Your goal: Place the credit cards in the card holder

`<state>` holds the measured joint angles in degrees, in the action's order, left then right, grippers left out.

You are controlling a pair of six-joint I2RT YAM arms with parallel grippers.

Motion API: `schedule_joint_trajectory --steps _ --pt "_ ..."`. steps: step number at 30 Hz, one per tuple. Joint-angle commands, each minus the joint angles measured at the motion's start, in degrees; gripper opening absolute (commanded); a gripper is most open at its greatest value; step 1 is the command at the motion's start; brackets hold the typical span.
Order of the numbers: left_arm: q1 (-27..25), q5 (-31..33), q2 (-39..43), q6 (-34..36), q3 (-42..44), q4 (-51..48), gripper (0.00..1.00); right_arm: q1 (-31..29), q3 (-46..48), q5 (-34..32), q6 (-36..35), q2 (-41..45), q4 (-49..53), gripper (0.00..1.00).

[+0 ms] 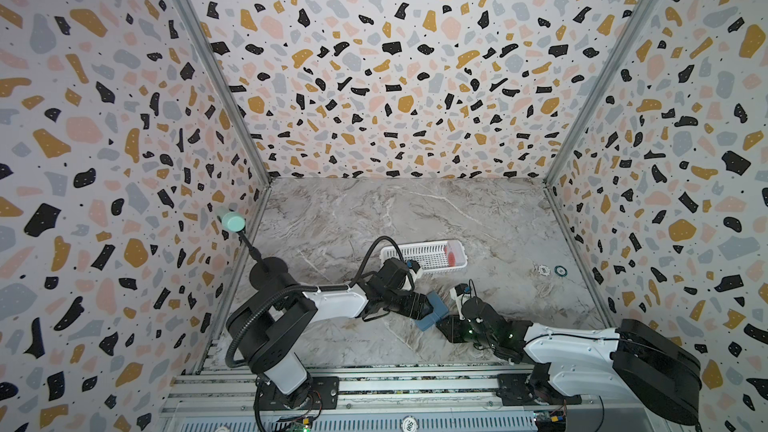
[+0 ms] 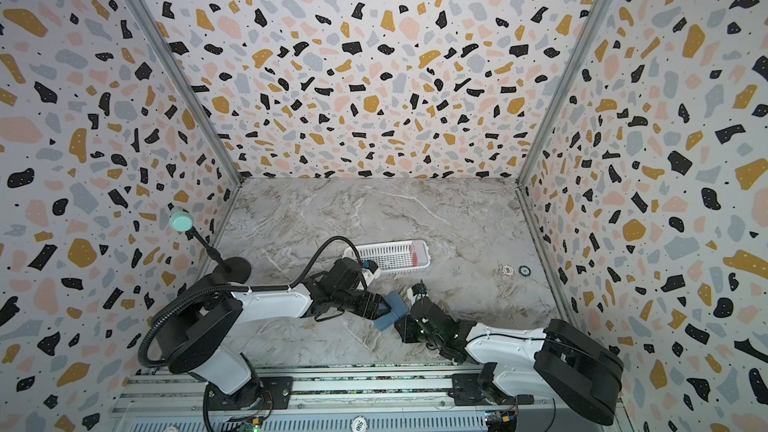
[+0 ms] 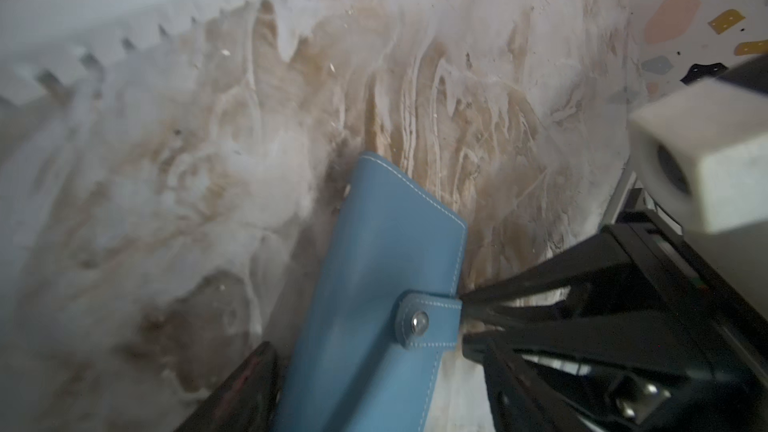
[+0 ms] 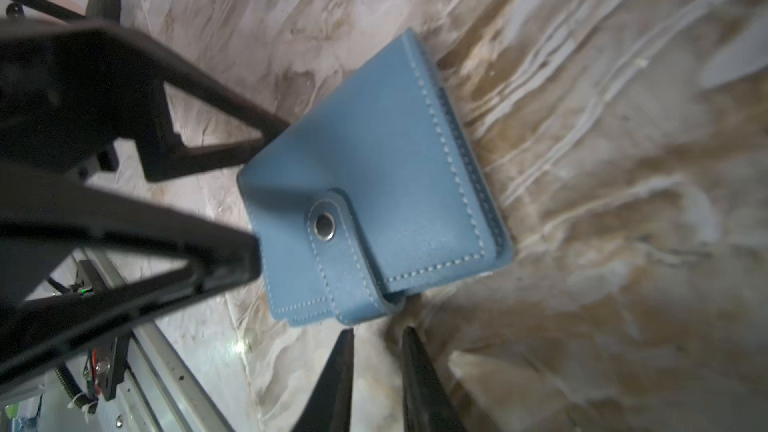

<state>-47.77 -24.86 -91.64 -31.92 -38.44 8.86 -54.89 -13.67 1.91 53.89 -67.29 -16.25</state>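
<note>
Snapped-shut card holder point(image 4: 374, 168) lies at 6 o'clock from the white basket point(image 1: 411, 257); the wide-open left gripper point(image 4: 270, 189) straddles its corner holding nothing, while the nearly closed, empty right gripper point(image 4: 379, 332) should pinch only the snap tab point(image 4: 332, 243), then peel gently.

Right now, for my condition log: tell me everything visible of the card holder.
The card holder is a slate-blue booklet wallet, leather-like, with pale stitching, closed by a snap tab. It lies on the marble table. The left gripper spreads its fingers against two edges at one corner; the right gripper points its fingers at the tab's fold, just short of it.
</note>
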Motion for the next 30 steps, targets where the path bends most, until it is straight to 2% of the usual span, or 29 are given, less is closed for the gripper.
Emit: schedule_joint_trajectory --steps 1,9,16,23,27,30 --pt "-1.5 -3.0 1.8 -6.2 4.0 6.0 0.79 2.2 -1.1 -1.6 -0.5 0.2 2.9 0.22" --pt "-2.5 -4.7 3.0 -20.7 10.9 24.6 0.72 4.9 -1.8 -0.9 -1.6 -0.4 3.0 0.2" --pt "-2.6 -4.9 1.9 -25.9 12.2 33.9 0.64 5.1 -1.6 -0.3 -2.1 -1.5 2.5 0.2" --pt "-2.7 -3.8 2.5 -26.1 12.1 33.9 0.51 5.1 -0.6 -0.7 -1.9 -0.8 2.6 0.19" --pt "-2.8 -3.0 1.8 -26.4 11.7 33.4 0.39 5.1 -0.3 -0.9 -2.0 -0.2 2.9 0.19" --pt "-3.0 -2.6 1.5 -26.3 11.5 32.5 0.34 5.1 -0.4 -1.2 -2.1 0.3 3.4 0.19"
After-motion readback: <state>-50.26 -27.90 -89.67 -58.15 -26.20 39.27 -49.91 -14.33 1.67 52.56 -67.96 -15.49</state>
